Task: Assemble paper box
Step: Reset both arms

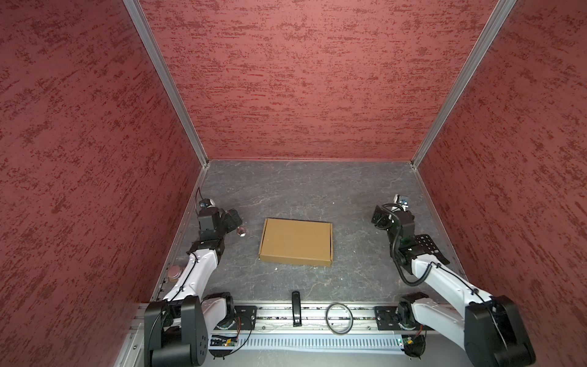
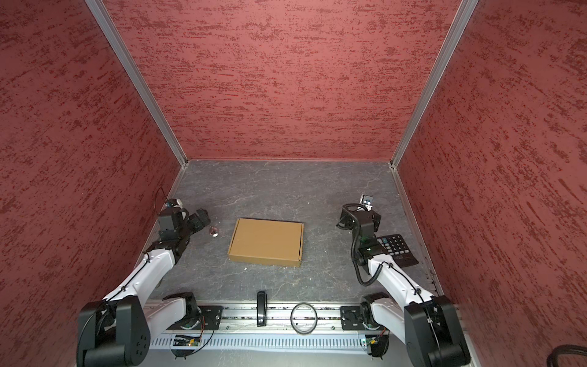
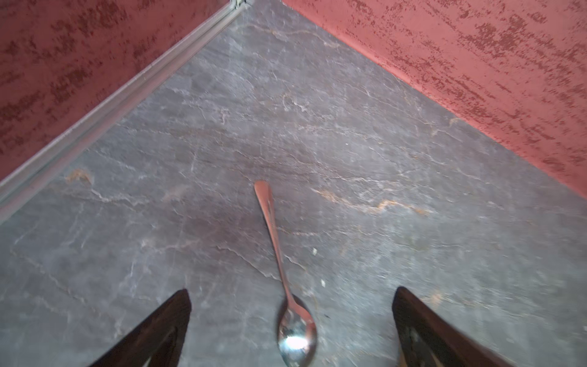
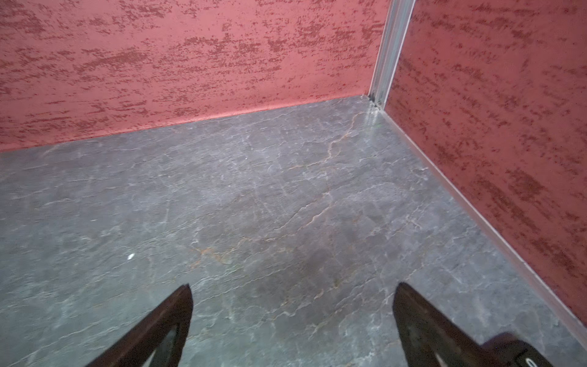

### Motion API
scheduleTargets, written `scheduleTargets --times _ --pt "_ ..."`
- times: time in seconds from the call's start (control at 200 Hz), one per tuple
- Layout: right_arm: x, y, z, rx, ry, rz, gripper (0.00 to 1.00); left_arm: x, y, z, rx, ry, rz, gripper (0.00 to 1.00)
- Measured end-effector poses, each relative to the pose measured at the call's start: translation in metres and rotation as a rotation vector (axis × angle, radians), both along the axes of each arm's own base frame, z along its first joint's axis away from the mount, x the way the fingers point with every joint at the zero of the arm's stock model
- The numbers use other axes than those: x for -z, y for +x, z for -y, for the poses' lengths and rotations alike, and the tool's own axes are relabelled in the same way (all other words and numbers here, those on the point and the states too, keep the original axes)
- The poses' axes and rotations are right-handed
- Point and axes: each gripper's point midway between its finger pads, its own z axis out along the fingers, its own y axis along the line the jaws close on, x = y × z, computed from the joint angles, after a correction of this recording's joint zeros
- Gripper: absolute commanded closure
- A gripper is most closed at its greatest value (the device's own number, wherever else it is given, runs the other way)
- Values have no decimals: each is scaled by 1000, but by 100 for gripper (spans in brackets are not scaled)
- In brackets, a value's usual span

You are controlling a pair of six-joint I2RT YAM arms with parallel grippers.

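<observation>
The left gripper [image 3: 292, 289] has its two dark fingers [image 3: 165, 321] spread wide with nothing between them but the table below; in its wrist view a shiny metal teaspoon [image 3: 275, 251] lies on the surface in that gap, bowl nearest the gripper and handle pointing away toward the corner of the enclosure, touching neither finger. In both top views only the spoon's bowl [image 1: 241, 231] peeks out just beside the left gripper [image 1: 233, 219]

The right gripper [image 4: 293, 285] is likewise splayed and holds nothing, hanging over bare tabletop. A flat black calculator with pale keys [image 2: 397, 248] lies on the table beneath the right arm's wrist

The paper box [image 1: 297, 241], a plain tan-brown cardboard mailer, sits as a closed, shallow rectangular box flat on the dark grey stone-patterned table [image 1: 317, 187], about midway between the two arms and apart from both grippers, its lid down [image 2: 266, 241]

On the metal rail at the near edge stand a black clip [image 1: 296, 308] and a thin dark ring [image 1: 339, 322]; red mottled walls [image 1: 301, 79] enclose three sides
</observation>
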Motion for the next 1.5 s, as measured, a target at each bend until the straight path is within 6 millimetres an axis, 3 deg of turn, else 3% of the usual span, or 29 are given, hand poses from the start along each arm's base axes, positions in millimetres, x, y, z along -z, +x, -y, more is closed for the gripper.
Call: scheduleTargets --times 0.175,0.276,0.441,0.551,0.691,0.907,1.107,1.498 --pt "24 4 10 15 -90 35 1 23 13 -2 31 52 40 0" --pt "32 3 17 25 -120 64 1 18 27 -2 56 68 107 0" --pt "18 12 25 45 -143 164 1 3 48 3 116 94 223 0" --pt "14 17 29 55 -146 219 1 -4 51 10 161 106 271 0" --pt "15 9 38 54 -128 248 1 -13 51 22 230 129 343 1" --pt "22 11 44 24 -90 259 1 10 53 47 371 132 323 1" --pt "7 38 48 5 -49 275 1 -5 70 59 392 188 345 0" --pt "19 38 48 -8 -28 228 1 -1 70 59 369 240 318 0"
